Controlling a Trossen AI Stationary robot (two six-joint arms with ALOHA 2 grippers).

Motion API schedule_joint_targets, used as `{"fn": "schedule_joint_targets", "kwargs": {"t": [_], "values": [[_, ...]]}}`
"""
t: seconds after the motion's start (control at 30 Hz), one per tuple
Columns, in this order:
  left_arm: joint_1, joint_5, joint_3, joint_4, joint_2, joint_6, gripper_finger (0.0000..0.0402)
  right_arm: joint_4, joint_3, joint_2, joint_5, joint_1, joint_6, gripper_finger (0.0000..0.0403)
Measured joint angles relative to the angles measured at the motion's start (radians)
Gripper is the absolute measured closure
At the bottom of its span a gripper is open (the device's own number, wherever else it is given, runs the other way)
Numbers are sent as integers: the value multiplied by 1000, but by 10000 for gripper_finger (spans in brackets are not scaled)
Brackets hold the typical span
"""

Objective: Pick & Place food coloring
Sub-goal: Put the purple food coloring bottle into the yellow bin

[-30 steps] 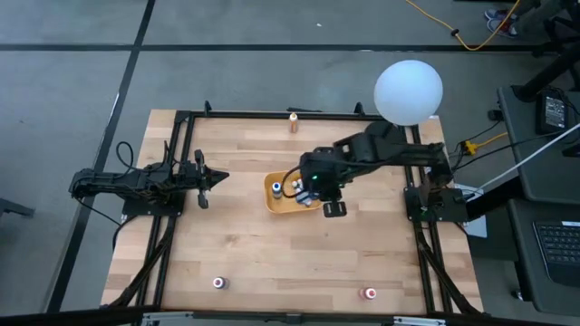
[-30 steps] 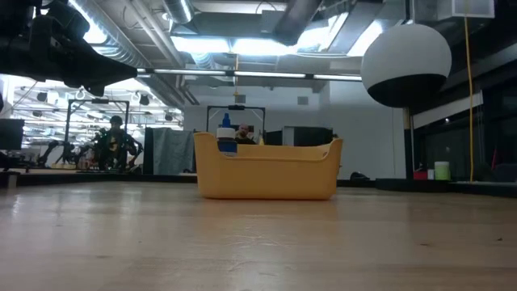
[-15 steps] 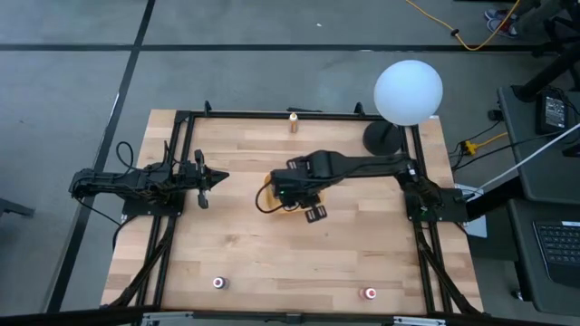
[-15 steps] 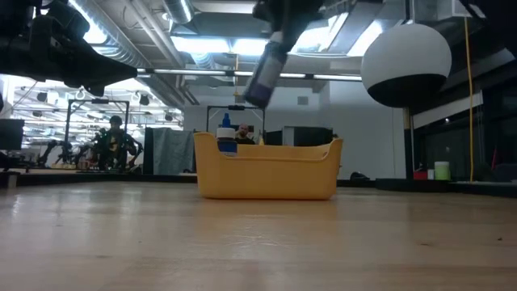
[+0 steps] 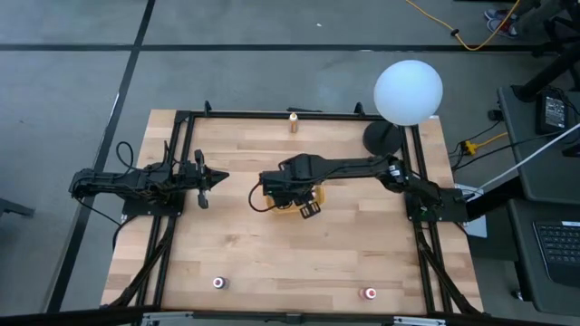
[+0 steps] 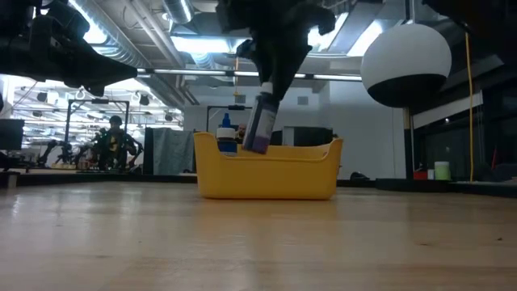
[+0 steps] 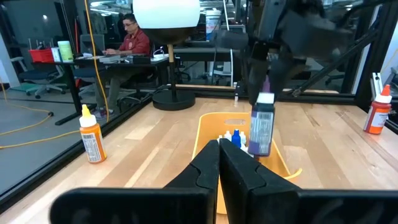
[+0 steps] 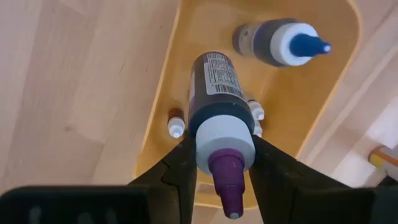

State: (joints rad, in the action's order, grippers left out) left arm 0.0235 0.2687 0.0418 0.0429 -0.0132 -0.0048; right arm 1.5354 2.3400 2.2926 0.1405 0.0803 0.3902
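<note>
Purple food coloring bottle (image 8: 219, 106) in right tool (image 8: 217, 163)

we're in a robotics lab: exposed ceiling ducts (image 6: 153, 48), fluorescent lights, more robot rigs (image 6: 109, 145) behind, a person at a desk (image 7: 134, 40) with office chairs (image 7: 34, 81).

Right arm: stretched toward table centre, right gripper (image 8: 214, 163) pointing down, fingers clamped. Left arm: parked opposite, left gripper (image 7: 219, 163) closed, level.
</note>
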Motion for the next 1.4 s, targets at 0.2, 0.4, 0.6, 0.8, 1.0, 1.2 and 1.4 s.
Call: {"fn": "schedule_joint_targets", "kwargs": {"t": [0.2, 0.4, 0.6, 0.8, 1.0, 1.2, 1.4], "values": [[0, -1, 0, 0, 0, 0, 391, -1, -1, 45, -2, 0, 12, 277], [0, 0, 0, -1, 0, 0, 395, -3, -2, 76, -8, 0, 13, 276], [0, -1, 0, -1, -2, 0, 393, -12, -3, 99, -29, 0, 15, 276], [0, 0, 0, 0, -2, 0, 396, -26, -2, 106, -29, 0, 45, 276], [0, 0, 0, -1, -2, 0, 391, -25, -2, 111, -36, 0, 61, 276], [0, 0, 0, -1, -2, 0, 394, -34, -2, 111, -36, -1, 67, 274], [0, 0, 0, 0, -2, 0, 394, -34, -2, 111, -36, -2, 85, 248]]}}
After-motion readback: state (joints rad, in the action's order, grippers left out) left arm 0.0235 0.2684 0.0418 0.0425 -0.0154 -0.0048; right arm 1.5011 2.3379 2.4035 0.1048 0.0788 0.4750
